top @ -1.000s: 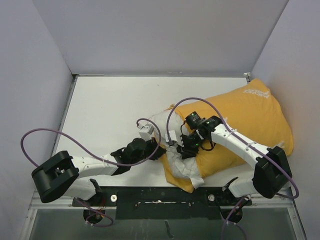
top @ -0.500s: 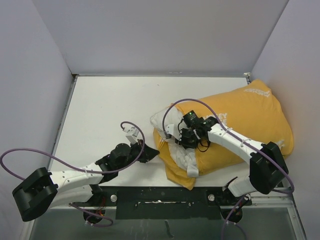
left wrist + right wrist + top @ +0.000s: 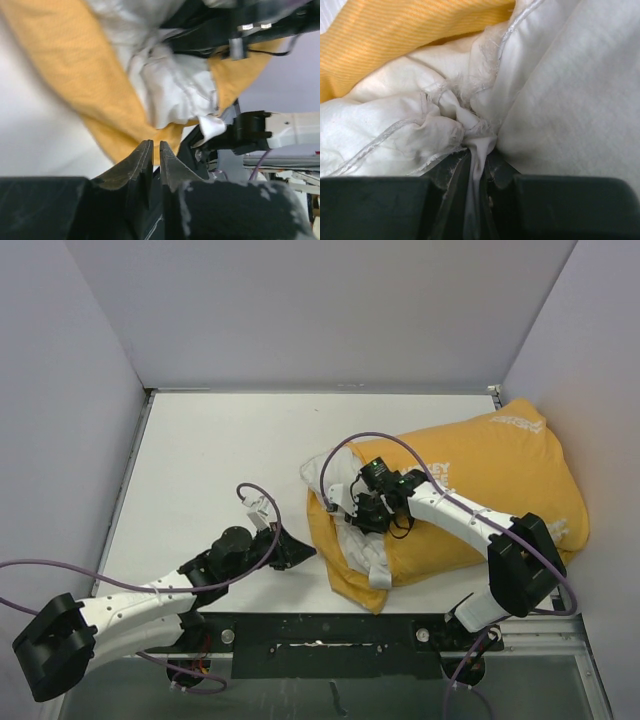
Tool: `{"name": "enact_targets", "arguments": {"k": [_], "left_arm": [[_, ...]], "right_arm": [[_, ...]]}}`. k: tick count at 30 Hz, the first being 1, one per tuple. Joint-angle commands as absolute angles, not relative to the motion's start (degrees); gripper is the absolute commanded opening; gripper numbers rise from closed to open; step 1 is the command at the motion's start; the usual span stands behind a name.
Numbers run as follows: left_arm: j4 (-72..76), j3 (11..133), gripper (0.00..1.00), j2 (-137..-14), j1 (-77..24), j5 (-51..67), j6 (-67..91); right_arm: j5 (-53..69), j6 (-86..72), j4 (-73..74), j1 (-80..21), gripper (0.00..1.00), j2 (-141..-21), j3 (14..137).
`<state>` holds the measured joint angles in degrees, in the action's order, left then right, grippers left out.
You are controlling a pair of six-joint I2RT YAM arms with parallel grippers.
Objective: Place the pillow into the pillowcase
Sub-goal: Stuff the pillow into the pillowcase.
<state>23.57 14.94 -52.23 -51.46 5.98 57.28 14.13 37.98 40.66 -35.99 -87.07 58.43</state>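
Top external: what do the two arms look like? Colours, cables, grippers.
Both arms match: the left arm and right arm have white links with bulky black joint housings. A purple cable loops loosely along each. The left gripper and right gripper are black, with tapered wedge-shaped fingers.

Pillowcase (image 3: 490, 480): mustard-yellow side up, white lettering showing, lying plump and slanted on the right part of the table (image 3: 220, 460), its open mouth facing left. Pillow (image 3: 365, 552): white, mostly inside the case, with its crumpled end bulging out of that mouth.
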Motion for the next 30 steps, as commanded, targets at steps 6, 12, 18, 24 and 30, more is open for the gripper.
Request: {"name": "enact_targets", "arguments": {"k": [6, 12, 18, 24, 30], "left_arm": [[18.2, 24.3, 0.71, -63.3, -52.0, -4.4, 56.4], [12.8, 36.7, 0.74, -79.5, -53.4, -9.1, 59.6], [-3.5, 47.3, 0.50, -89.7, -55.0, -15.6, 61.3], [-0.8, 42.8, 0.00, -89.0, -55.0, -15.3, 56.7], [38.8, 24.0, 0.00, -77.1, -48.4, 8.2, 45.0]], "right_arm": [[13.9, 38.8, 41.1, -32.9, 0.00, -90.6, 55.7], [14.8, 38.5, 40.6, -32.5, 0.00, -90.3, 55.2], [15.5, 38.1, 40.5, -32.1, 0.00, -90.0, 54.8], [15.8, 37.9, 40.5, -31.9, 0.00, -89.6, 54.9], [15.6, 37.9, 40.5, -31.9, 0.00, -89.7, 54.8]]}}
